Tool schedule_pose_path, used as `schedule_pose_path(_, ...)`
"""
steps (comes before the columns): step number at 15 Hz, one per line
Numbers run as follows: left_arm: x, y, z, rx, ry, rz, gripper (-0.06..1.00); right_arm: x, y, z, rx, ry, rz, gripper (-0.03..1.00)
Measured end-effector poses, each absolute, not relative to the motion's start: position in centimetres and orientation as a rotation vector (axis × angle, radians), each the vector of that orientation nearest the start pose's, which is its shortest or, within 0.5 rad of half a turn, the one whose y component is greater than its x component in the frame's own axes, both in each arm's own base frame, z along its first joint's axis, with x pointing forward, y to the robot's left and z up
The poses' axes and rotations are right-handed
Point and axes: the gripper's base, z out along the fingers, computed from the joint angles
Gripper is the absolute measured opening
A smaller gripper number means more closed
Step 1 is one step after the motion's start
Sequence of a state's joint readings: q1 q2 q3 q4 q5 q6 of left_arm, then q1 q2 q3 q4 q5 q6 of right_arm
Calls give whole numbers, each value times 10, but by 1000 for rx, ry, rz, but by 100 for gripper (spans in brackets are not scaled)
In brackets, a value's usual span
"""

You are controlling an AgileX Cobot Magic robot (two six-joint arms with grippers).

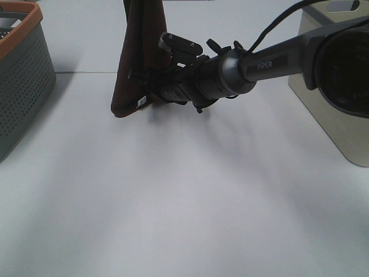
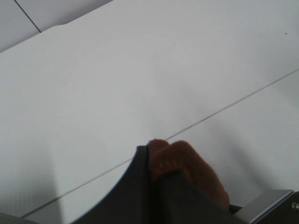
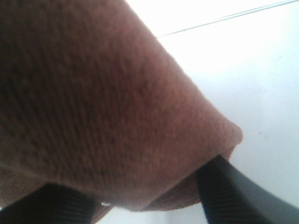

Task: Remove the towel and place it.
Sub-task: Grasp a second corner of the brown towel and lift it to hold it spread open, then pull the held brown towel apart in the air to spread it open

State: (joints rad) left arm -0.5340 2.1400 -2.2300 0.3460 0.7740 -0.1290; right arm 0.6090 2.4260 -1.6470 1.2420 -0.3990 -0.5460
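Over the white worktop (image 1: 184, 202) the towel (image 1: 141, 52) hangs upright at the far side. The left pincer (image 2: 156, 175) pinches a fold of it. The right pincer (image 1: 158, 91) straddles its lower corner, and I cannot tell whether it is pressing.

The exterior high camera looks steeply down on the white table (image 1: 173, 219). Only the right wrist camera sits close against the towel (image 3: 93, 93), facing the table beyond. All three views share both.
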Motion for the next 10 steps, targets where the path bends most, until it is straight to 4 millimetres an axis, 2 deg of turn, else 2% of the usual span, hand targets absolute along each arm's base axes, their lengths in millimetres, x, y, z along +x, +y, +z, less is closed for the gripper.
schedule_pose_path(2,443,-237,358,560,2044,17,0,443,269,91,284,2088,375,32)
schedule_pose_path(3,443,-237,358,562,2043,19,0,443,269,91,265,2094,371,17)
schedule_pose_path(4,443,-236,357,592,2050,43,0,441,273,90,100,2134,336,0)
schedule_pose_path(6,444,-228,353,637,2094,106,0,431,273,94,-104,2173,291,0)
schedule_pose_path(7,444,-224,352,646,2106,123,0,427,271,98,-150,2175,279,0)
schedule_pose_path(10,452,-193,346,746,2178,265,0,401,256,130,-360,2159,200,0)
